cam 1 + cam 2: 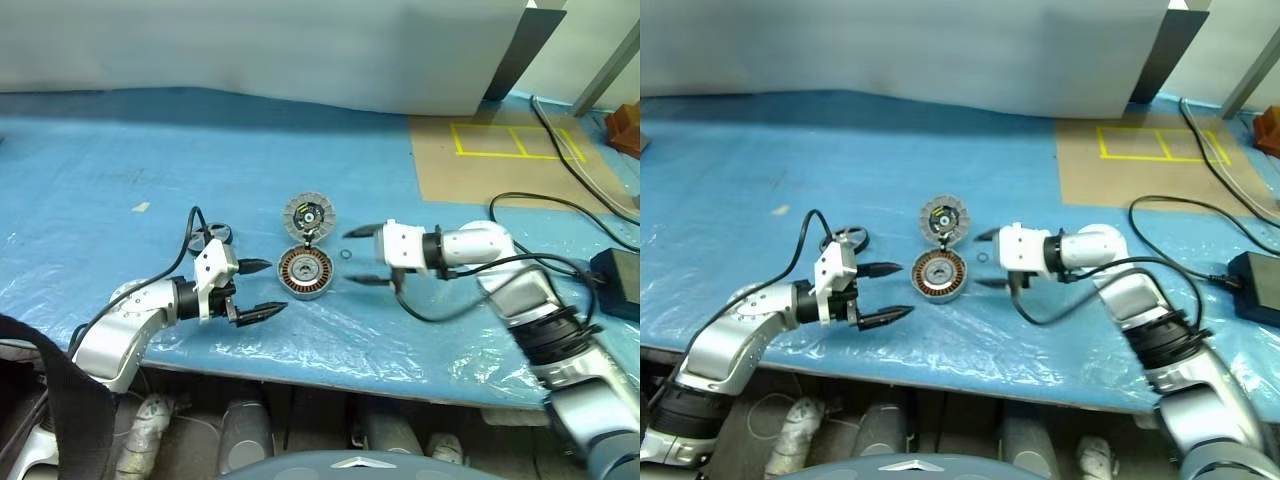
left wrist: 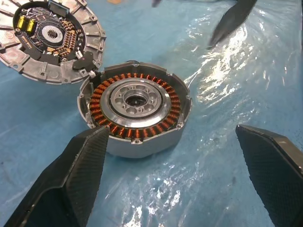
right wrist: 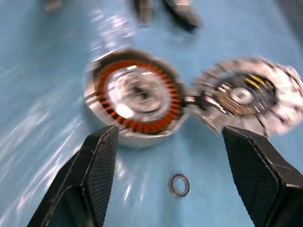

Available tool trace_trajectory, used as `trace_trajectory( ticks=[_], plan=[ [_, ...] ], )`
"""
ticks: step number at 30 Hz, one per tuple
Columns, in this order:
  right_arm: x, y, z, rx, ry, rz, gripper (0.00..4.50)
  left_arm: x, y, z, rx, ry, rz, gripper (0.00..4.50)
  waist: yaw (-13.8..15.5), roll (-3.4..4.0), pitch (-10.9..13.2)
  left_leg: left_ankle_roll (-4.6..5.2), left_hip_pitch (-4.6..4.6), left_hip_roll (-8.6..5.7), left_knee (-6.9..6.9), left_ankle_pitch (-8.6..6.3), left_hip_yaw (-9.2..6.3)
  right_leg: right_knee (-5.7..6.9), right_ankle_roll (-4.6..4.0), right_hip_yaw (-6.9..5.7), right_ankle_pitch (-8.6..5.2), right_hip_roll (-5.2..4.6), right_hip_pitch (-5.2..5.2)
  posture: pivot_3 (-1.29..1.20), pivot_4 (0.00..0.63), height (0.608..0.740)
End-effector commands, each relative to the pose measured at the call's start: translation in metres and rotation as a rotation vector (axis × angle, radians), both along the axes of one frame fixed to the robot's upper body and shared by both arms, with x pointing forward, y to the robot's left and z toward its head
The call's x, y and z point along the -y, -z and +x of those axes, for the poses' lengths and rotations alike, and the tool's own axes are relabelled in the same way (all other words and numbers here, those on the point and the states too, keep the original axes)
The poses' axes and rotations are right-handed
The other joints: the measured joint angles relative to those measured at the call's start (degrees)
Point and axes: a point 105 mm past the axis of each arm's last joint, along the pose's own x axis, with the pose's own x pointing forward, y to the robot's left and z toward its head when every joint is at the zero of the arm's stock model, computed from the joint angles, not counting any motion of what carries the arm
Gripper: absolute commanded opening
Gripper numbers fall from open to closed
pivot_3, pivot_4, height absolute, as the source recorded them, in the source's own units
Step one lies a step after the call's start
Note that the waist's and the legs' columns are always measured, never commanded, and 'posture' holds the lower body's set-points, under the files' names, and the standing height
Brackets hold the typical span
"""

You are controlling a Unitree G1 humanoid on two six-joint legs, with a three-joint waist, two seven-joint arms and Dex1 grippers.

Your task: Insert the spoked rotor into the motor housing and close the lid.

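Observation:
The motor housing (image 1: 305,272), a silver cylinder with copper windings around a central hub, stands on the blue sheet between my two grippers. Its lid (image 1: 309,215) sits tilted just behind it, inner side up and touching the housing's rim. The spoked rotor (image 1: 213,237), a dark wheel, lies on the sheet to the left, behind my left gripper. My left gripper (image 1: 268,290) is open, just left of the housing (image 2: 137,111) and pointing at it. On the housing's right side my right gripper (image 1: 350,257) is open too and holds nothing; its wrist view faces the housing (image 3: 135,97) and the lid (image 3: 244,97).
A small dark ring (image 3: 179,185) lies on the sheet in front of the right gripper. A brown board with yellow tape (image 1: 500,160) lies at the back right. Black cables and a black power adapter (image 1: 620,280) lie at the right. The table's front edge runs close below both arms.

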Motion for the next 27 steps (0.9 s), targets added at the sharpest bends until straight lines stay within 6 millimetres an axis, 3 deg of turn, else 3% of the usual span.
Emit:
trace_trajectory(
  ticks=[1, 7, 18, 22, 27],
  plan=[
    [0.017, 0.019, 0.014, -0.090, 0.240, 0.119, 3.63, -0.001, -0.006, 0.002, 0.023, 0.019, 0.010, 4.50, 0.25, 0.01, -0.01, -0.06, 0.02, -0.06, -0.06, 0.04, 0.02, -0.02, 0.00, 0.02, 0.00, -0.04, 0.02, 0.00, 0.150, 0.740],
    [0.019, 0.047, 0.013, -0.152, 0.348, 0.153, 3.63, -0.001, -0.007, 0.002, 0.022, 0.032, 0.023, 4.50, 0.34, 0.01, -0.01, -0.22, -0.18, -0.23, -0.27, 0.14, 0.04, -0.61, 0.10, 0.04, 0.06, -0.11, 0.03, 0.00, 0.150, 0.740],
    [0.029, 0.067, 0.016, -0.190, 0.403, 0.118, 3.63, -0.001, -0.005, 0.003, 0.029, 0.028, 0.038, 4.50, 0.39, 0.01, -0.01, -0.22, 0.23, -0.22, -0.40, 0.13, 0.07, -0.63, 0.11, 0.03, 0.05, -0.14, 0.38, 0.00, 0.150, 0.740],
    [0.026, 0.071, 0.014, -0.200, 0.395, 0.120, 2.74, 0.000, -0.004, 0.002, 0.026, 0.026, 0.031, 4.50, 0.44, 0.01, -0.01, -0.17, 0.37, -0.22, -0.40, 0.10, 0.08, -0.63, 0.11, 0.03, 0.05, -0.15, 0.51, 0.00, 0.150, 0.740],
    [0.024, 0.073, 0.014, -0.213, 0.399, 0.128, 0.99, 0.001, -0.004, 0.002, 0.026, 0.026, 0.027, 4.50, 0.44, 0.00, -0.01, -0.18, 0.36, -0.22, -0.40, 0.11, 0.09, -0.63, 0.11, 0.03, 0.05, -0.15, 0.50, 0.00, 0.150, 0.740]
  ],
)
